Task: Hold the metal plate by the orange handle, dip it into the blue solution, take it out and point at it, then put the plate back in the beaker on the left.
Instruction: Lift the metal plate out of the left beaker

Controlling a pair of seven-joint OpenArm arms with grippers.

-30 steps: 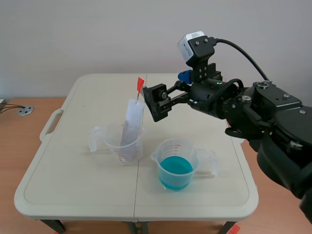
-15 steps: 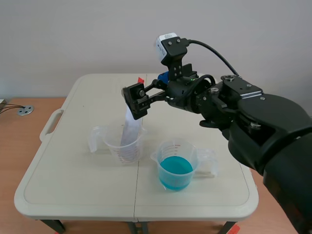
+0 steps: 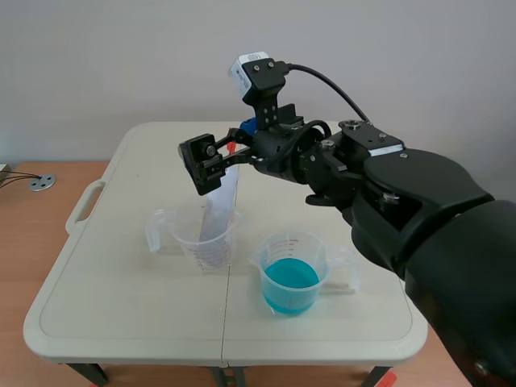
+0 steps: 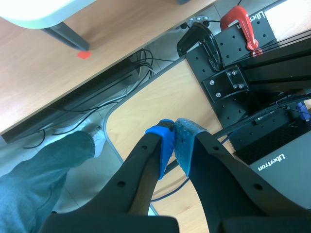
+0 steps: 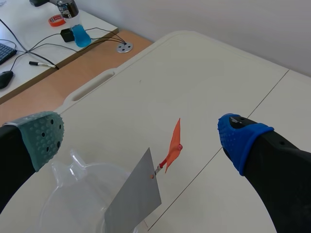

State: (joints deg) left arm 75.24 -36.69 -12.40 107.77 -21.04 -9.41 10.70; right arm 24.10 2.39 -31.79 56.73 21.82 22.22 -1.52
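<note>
A grey metal plate [image 3: 218, 205] leans upright in a clear beaker [image 3: 205, 242] left of the table's middle, and its orange handle [image 3: 232, 147] sticks up. To its right stands a beaker of blue solution [image 3: 290, 278]. My right gripper [image 3: 214, 161] hangs open at the height of the handle. In the right wrist view the orange handle [image 5: 172, 148] and the plate [image 5: 136, 194] lie ahead between the open gripper's [image 5: 141, 133] fingers, touching neither. The left gripper [image 4: 174, 143] is shut on nothing, off the table, and does not show in the scene view.
The white folding table [image 3: 121, 282] has a carry handle [image 3: 85, 201] on its left edge. The left wrist view shows the floor, cables, a black mounting frame [image 4: 233, 73] and a person's trouser leg [image 4: 39, 165].
My right gripper has swung left, from the right of the plate's top to around the orange handle. The plate and both beakers have stayed where they were.
</note>
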